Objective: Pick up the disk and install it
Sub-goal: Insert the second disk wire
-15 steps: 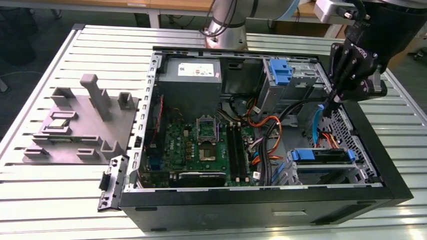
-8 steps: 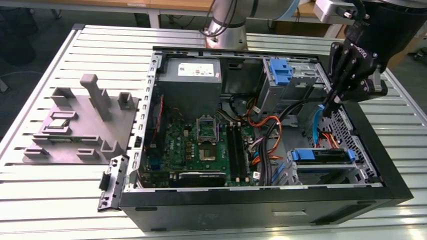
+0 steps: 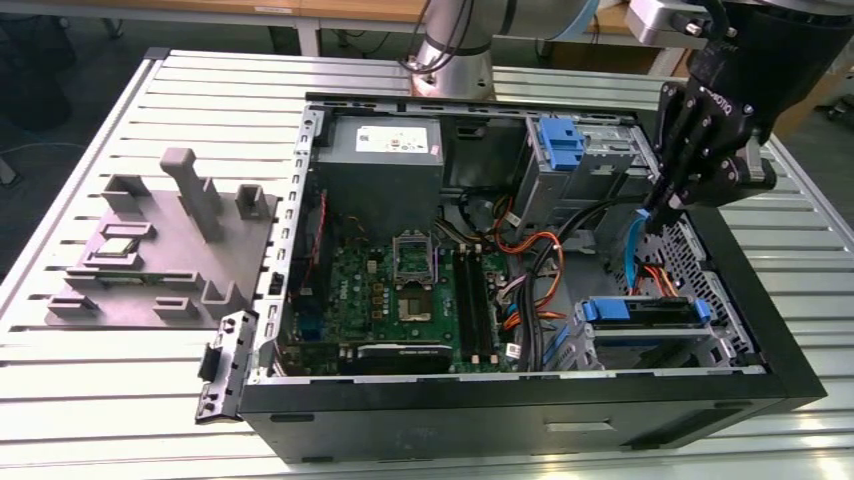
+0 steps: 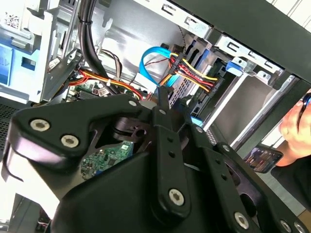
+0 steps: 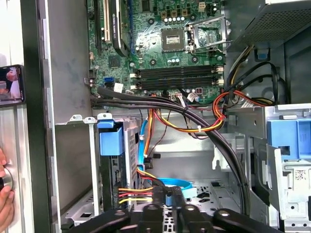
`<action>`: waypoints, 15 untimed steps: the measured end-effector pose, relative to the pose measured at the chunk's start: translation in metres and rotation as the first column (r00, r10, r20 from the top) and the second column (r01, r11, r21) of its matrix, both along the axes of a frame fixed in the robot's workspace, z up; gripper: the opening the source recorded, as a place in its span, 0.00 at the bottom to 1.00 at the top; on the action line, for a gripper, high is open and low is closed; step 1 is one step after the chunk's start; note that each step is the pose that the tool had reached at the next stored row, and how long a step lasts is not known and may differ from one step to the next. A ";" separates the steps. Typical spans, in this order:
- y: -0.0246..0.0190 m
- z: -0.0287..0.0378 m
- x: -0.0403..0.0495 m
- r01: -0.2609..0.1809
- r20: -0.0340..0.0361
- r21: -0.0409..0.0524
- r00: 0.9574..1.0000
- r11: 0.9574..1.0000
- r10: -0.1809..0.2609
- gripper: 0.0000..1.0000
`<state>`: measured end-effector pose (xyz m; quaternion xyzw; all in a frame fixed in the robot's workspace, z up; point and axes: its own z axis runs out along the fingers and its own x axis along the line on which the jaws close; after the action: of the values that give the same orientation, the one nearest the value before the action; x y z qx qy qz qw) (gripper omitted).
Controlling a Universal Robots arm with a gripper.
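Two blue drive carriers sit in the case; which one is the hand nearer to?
The hand hangs nearer the lower blue carrier, by the case's front wall; the other carrier sits higher, beside the power supply.

matt black gripper (image 3: 663, 205), ribbed metal table (image 3: 120, 390)

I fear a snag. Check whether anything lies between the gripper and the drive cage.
Yes, cables do. A blue cable and a red-yellow bundle cross the gap between the gripper and the cage.
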<state>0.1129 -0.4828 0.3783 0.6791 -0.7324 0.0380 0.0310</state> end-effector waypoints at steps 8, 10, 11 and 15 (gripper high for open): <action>0.0001 -0.0068 0.0000 0.000 0.000 -0.006 1.000 1.000 0.000 0.25; 0.0001 -0.0094 0.0000 0.000 0.000 -0.007 1.000 1.000 0.000 0.25; 0.0001 -0.0104 0.0000 0.000 0.000 -0.008 1.000 1.000 0.000 0.25; 0.0000 -0.0146 0.0000 0.000 0.000 -0.014 1.000 1.000 0.000 0.17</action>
<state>0.1130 -0.4827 0.3637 0.6788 -0.7322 0.0432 0.0358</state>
